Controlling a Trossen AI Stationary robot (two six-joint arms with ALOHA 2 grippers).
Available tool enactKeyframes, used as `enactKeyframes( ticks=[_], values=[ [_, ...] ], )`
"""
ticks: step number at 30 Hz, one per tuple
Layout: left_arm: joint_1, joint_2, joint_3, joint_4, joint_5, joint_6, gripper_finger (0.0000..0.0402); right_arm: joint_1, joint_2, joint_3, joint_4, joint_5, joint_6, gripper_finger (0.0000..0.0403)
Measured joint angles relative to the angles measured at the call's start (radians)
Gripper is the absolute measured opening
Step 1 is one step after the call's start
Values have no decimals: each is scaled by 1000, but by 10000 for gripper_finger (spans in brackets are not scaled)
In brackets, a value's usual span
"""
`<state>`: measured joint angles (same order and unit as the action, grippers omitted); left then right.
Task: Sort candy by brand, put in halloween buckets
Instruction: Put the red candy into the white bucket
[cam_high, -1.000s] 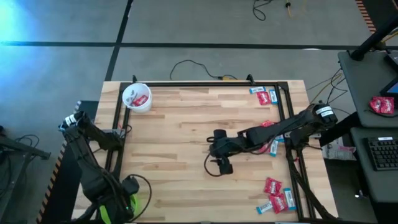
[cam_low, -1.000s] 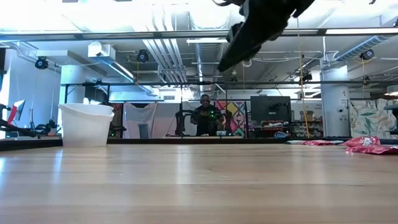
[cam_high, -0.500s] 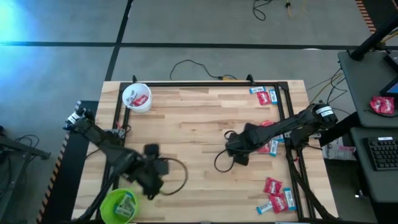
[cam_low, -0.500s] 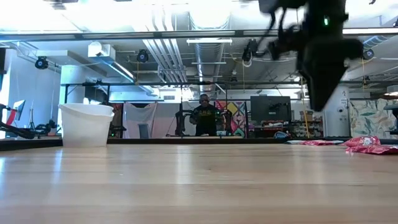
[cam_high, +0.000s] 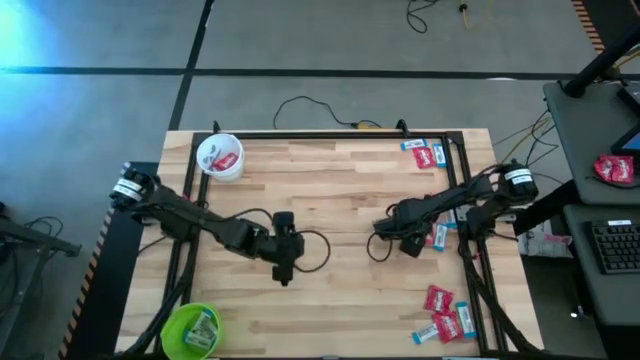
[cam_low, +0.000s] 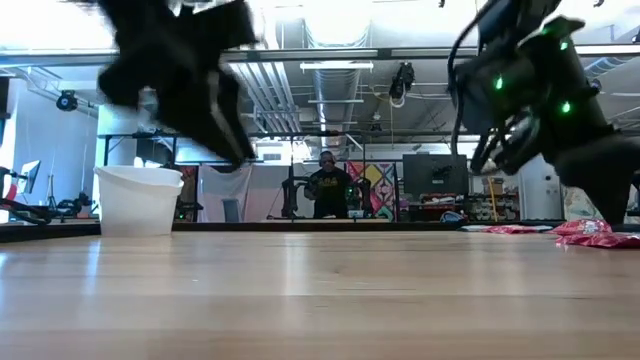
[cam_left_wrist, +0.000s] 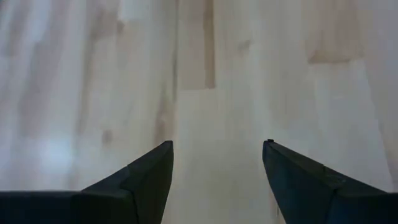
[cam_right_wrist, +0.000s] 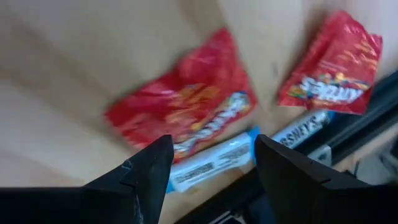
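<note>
While unobstructed, bare table (cam_high: 330, 190) middle

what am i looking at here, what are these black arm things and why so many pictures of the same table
Two robot arms work at a wooden table, filmed by four cameras: one overhead, one at tabletop level, one on each wrist. Seen from above, the left gripper hovers open over bare wood near the middle, holding nothing. The right gripper, also open and empty, is over red and blue-white candy by the right edge. More candy lies at the far right corner and the near right corner. A white bucket stands at the far left corner and a green bucket at the near left; both hold some candy.
</note>
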<state>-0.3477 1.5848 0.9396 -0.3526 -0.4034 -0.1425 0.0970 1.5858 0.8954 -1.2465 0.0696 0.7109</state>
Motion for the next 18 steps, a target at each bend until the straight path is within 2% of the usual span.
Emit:
enactKeyframes(
  ticks=[4,6,9,11,14,18],
  values=[
    [5,0,-175,319,-2,-6,230,-40,32,-19,54,-18,0,219],
    [5,0,-235,448,-2,-8,230,-52,41,-18,155,-86,-35,219],
    [3,5,-296,595,-2,-17,230,-66,52,12,344,-251,-108,219],
    [3,7,-328,668,-3,-28,230,-71,56,56,473,-301,-135,219],
    [1,14,-366,766,2,-50,230,-71,57,156,597,-303,-176,219],
    [-2,55,-398,973,28,-70,230,-50,52,288,616,-262,-262,219]
  ],
)
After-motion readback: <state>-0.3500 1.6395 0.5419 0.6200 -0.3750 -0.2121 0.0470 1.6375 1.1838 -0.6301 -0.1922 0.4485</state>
